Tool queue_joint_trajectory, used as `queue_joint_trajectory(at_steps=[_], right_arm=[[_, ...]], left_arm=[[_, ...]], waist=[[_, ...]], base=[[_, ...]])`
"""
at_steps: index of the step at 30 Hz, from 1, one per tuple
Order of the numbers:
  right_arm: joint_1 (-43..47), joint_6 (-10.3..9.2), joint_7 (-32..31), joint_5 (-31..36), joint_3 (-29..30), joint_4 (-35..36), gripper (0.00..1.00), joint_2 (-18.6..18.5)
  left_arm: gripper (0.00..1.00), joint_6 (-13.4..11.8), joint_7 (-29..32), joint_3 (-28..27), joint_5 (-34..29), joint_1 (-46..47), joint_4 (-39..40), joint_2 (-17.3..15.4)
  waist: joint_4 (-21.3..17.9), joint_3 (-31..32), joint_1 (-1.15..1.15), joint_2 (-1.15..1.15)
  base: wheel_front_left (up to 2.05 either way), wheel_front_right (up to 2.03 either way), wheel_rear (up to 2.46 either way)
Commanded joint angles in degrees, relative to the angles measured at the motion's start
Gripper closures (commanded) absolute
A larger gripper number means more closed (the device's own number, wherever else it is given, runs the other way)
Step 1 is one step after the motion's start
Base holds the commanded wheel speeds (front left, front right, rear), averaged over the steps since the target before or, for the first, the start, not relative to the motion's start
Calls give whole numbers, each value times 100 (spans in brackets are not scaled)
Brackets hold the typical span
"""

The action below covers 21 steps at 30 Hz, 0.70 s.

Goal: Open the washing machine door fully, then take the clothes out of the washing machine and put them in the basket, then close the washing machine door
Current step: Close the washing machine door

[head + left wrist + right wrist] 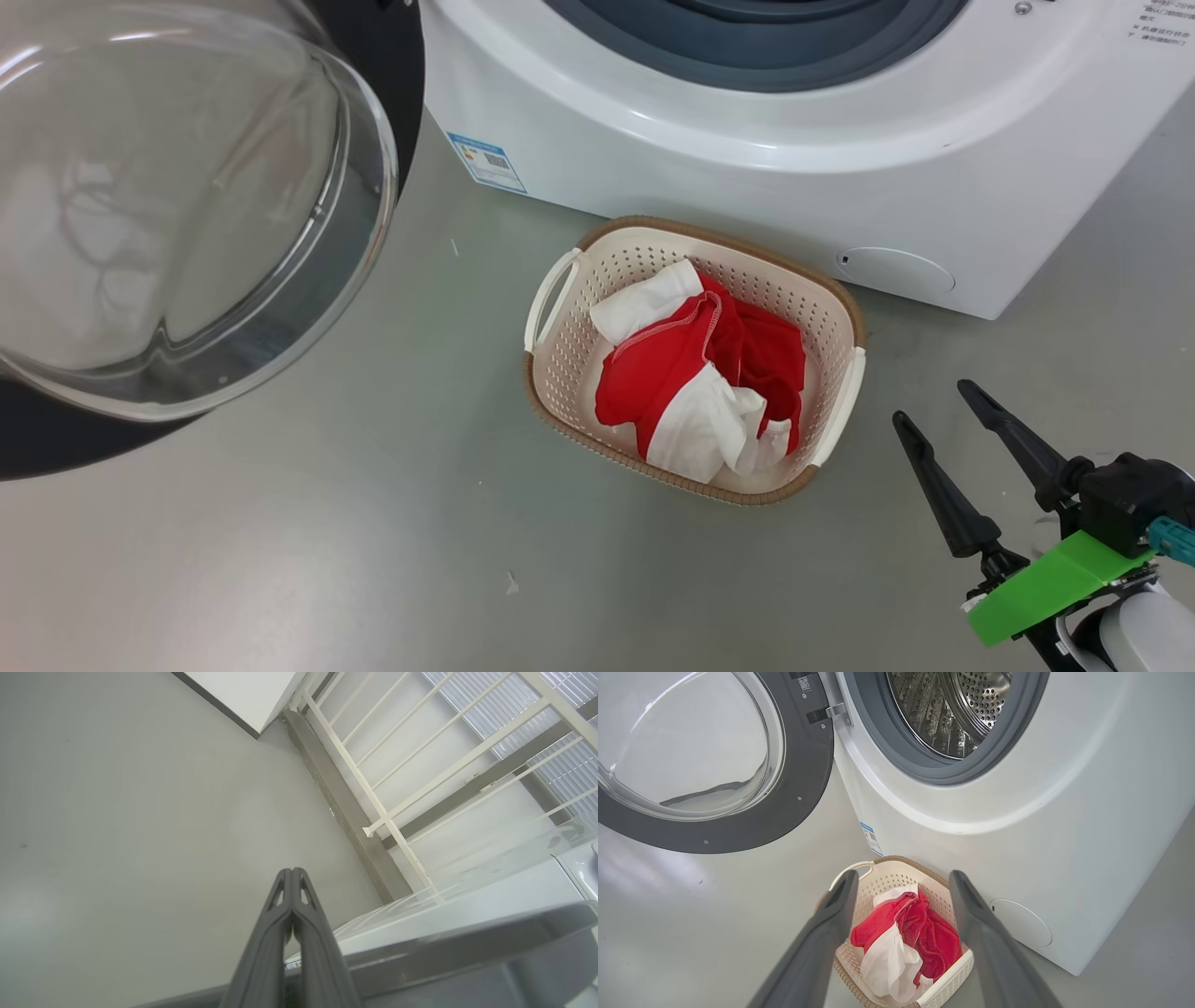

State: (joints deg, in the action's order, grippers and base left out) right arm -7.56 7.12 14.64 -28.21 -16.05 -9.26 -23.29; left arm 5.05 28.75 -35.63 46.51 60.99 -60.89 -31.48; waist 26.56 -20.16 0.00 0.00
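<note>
One large white washing machine stands as a smooth, glossy box with a curved front. A grey rubber ring lines its round mouth, and a perforated steel drum shows behind the ring. A small blue label is stuck low on the machine's front, near its left corner.

The washing machine door stands swung wide open at the left of the machine's mouth. It is a broad dark rim around a bulging bowl of clear glass.

The basket sits on the matt grey floor just in front of the machine's base, below the mouth. It is a cream plastic rounded rectangle with walls pierced by small holes, a brown woven-looking rim and a looped handle on each end.

The clothes lie inside the basket in front of the machine. They are a crumpled heap of soft fabric, red with white panels and white stitching along a seam.

The right gripper is in front of the machine, off the basket's right end and apart from it. Its two long, dark, tapered fingers slant up towards the machine, with a bright green plastic part and a pale forearm behind them. Its jaws stand wide apart with nothing between them.

The left gripper has its jaws pressed together, empty. Its fingers point across pale floor towards a white railing. Where it is relative to the machine I cannot tell.
</note>
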Motion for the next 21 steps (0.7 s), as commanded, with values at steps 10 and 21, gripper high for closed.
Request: queue_joint_trajectory(at_steps=[10,21], right_arm=[[-88,36,36,19,-120,99,0,-2],[-35,36,36,23,-77,77,0,92]], left_arm=[[100,-4,961,229,90,-366,568,-180],[100,69,1986,352,309,-731,1242,-149]], waist=[[9,162,0,0],[29,368,0,0]], base=[[0,0,0],[0,0,0]])
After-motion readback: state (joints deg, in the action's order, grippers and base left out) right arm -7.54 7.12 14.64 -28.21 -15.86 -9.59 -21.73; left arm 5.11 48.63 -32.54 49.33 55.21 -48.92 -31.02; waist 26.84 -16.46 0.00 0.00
